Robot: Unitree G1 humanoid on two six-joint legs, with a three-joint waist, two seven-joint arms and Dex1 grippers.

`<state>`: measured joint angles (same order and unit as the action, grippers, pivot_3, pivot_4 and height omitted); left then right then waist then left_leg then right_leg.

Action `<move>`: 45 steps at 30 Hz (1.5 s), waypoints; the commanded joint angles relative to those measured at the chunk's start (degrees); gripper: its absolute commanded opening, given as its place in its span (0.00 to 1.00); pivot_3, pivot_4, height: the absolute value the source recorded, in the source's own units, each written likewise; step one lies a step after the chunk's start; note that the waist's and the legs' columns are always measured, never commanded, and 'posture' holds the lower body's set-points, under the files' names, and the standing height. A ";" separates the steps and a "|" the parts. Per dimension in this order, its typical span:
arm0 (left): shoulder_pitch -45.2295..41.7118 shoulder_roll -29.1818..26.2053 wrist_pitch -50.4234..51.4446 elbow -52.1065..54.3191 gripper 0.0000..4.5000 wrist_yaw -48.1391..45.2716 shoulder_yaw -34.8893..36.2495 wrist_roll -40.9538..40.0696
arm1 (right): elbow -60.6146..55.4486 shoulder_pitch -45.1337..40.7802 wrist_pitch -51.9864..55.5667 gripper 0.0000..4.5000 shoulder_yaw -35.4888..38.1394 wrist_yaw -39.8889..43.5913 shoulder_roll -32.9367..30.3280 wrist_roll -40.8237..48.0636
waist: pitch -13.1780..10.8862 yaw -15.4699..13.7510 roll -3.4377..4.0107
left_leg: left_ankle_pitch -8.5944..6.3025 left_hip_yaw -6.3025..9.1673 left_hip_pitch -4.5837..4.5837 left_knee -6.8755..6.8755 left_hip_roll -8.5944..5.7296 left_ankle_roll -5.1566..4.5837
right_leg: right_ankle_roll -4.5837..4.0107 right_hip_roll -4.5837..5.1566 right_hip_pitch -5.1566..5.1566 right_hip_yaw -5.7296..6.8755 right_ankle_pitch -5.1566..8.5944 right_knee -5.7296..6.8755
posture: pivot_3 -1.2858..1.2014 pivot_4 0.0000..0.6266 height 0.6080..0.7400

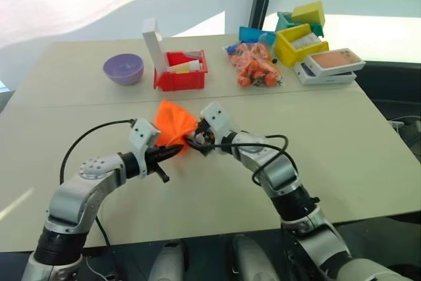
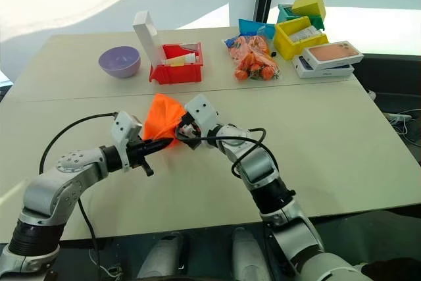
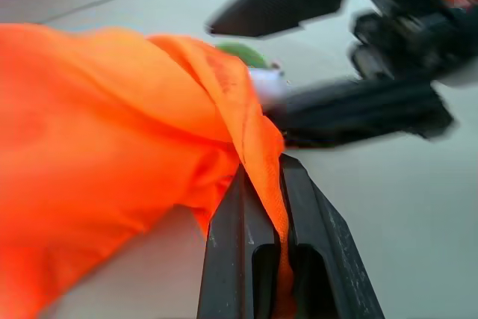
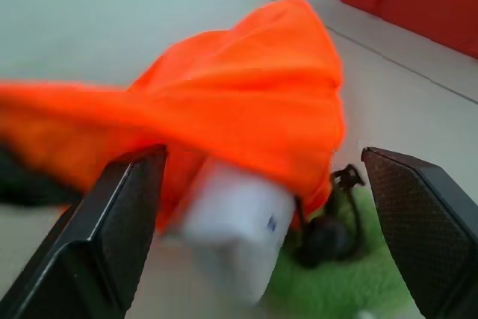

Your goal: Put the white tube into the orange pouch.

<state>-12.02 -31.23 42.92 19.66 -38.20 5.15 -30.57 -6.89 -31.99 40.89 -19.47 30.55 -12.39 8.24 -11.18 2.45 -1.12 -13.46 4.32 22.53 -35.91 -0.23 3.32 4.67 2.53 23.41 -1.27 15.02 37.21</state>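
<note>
From the head camera, the left gripper pinches the bright orange soft fabric pouch at mid-table while the right gripper meets it at the mouth; one purple bowl and one red bin stand behind. In the left wrist view, orange cloth is clamped between the closed fingers. In the right wrist view, the jaws stand wide apart, and the single small white plastic tube sits half inside the pouch, its end protruding. Judged nearly done; pushing it fully in remains.
</note>
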 commanded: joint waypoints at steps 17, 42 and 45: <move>-2.14 3.00 2.91 -9.40 0.00 -0.74 9.03 -10.75 | -1.06 2.38 -3.18 0.01 -0.18 0.20 -0.28 -1.35 | 0.01 0.01 -0.01 | 0.00 0.00 -0.03 -0.02 0.01 0.00 | -0.01 -0.04 0.00 0.00 -0.01 0.02 | 0.52 0.24 1.00; -0.61 1.44 3.84 -6.36 0.00 -0.18 9.33 -13.71 | -4.63 3.02 -6.44 0.01 -2.01 7.24 -1.03 -0.36 | 0.01 0.26 -0.01 | 0.00 0.03 -0.03 0.02 0.02 0.01 | -0.02 0.02 0.02 -0.03 -0.02 -0.03 | 0.52 0.24 1.00; -0.66 1.18 3.90 -6.31 0.00 -0.25 8.99 -13.62 | -2.35 2.37 -6.40 0.01 -4.06 6.12 1.18 -1.50 | 0.01 0.11 -0.01 | 0.00 0.04 -0.07 0.05 0.06 0.01 | -0.05 -0.07 0.02 0.00 -0.01 0.01 | 0.52 0.24 1.00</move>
<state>-12.12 -29.31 46.97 11.55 -38.34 13.23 -43.27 -8.64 -28.60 34.69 -22.40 37.14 -12.74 6.95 -11.17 2.55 -1.13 -13.46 4.38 22.46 -35.86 -0.17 3.33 4.62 2.45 23.43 -1.26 15.01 37.23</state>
